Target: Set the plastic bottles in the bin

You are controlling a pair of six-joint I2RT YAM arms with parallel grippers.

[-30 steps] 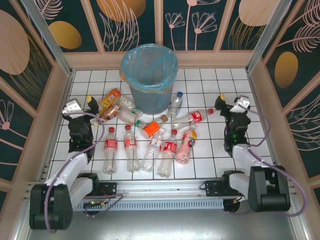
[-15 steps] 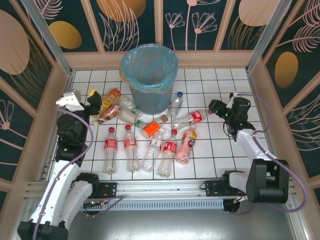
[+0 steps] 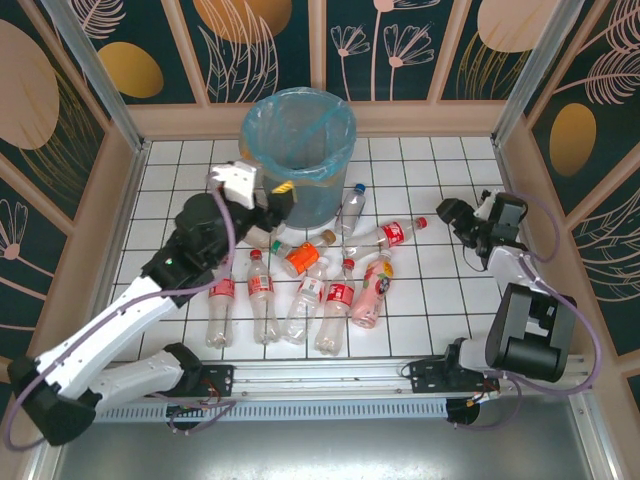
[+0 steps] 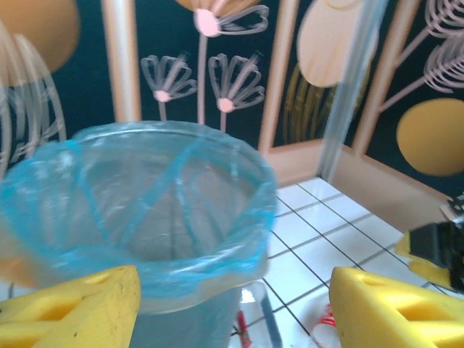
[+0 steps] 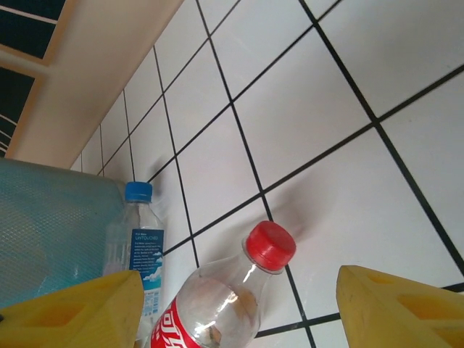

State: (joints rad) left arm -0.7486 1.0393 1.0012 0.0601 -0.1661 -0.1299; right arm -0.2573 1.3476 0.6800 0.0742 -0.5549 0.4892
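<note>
Plastic bottles [image 3: 340, 297] lie scattered on the white tiled table [image 3: 430, 300] in front of the bin [image 3: 315, 200], several close around its base. The left gripper [image 3: 281, 197] hovers at the bin's near rim, its yellow fingers [image 4: 72, 304] partly open with nothing between them and the blue-lined opening just ahead. The right gripper [image 3: 447, 212] sits low over the tiles, its jaws parted and empty, pointed at a red-capped bottle [image 5: 225, 297] lying just beyond its fingertips, beside a blue-capped bottle [image 5: 138, 239].
</note>
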